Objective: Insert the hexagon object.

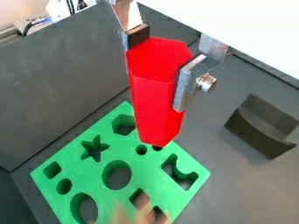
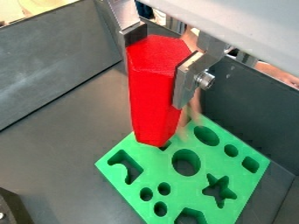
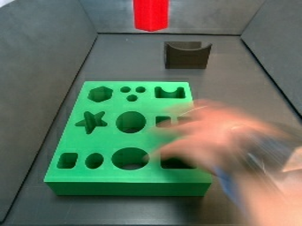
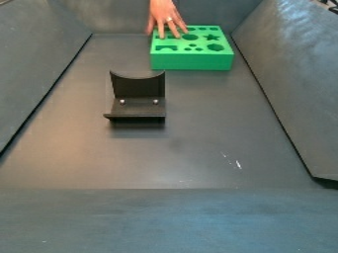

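Observation:
The hexagon object [image 1: 156,96] is a tall bright red prism with faceted sides. My gripper [image 1: 162,63] is shut on its upper part and holds it upright above the green board [image 1: 149,166]. Both wrist views show this, with the gripper [image 2: 160,59] on the peg [image 2: 152,101] over the board's edge [image 2: 152,173]. The peg's lower end hangs over the board near its small holes, and I cannot tell whether it touches. In a side view only the peg's lower part [image 3: 150,13] shows, high above the far end. The gripper itself is out of both side views.
A person's hand, blurred, lies over the right part of the board [image 3: 230,141] and reaches onto it in a side view [image 4: 162,22]. The dark fixture [image 3: 185,53] stands on the floor apart from the board [image 4: 134,99]. Grey walls enclose the floor.

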